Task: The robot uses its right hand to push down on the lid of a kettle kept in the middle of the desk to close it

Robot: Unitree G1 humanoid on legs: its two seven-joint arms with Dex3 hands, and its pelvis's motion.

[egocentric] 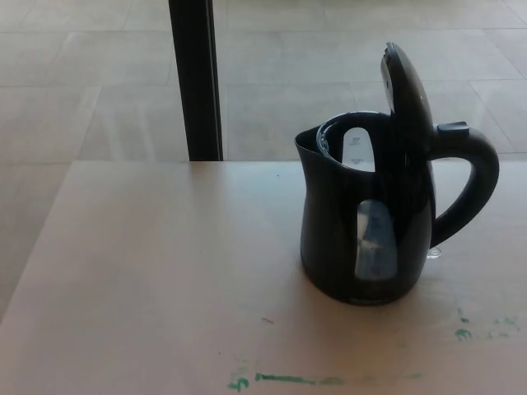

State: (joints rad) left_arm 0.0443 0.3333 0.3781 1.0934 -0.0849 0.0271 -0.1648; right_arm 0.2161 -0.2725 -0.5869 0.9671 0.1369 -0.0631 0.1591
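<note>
A black electric kettle (362,222) stands upright on the pale wooden desk (165,271), right of centre. Its lid (408,86) is swung up and stands nearly vertical above the open mouth. The handle (473,177) points to the right and the spout to the left. A clear water window shows on the kettle's side. Neither of my hands shows in the head view.
A black vertical post (196,78) rises behind the desk's far edge, left of the kettle. Green paint marks (284,378) streak the desk near its front edge. Tiled floor lies beyond the desk.
</note>
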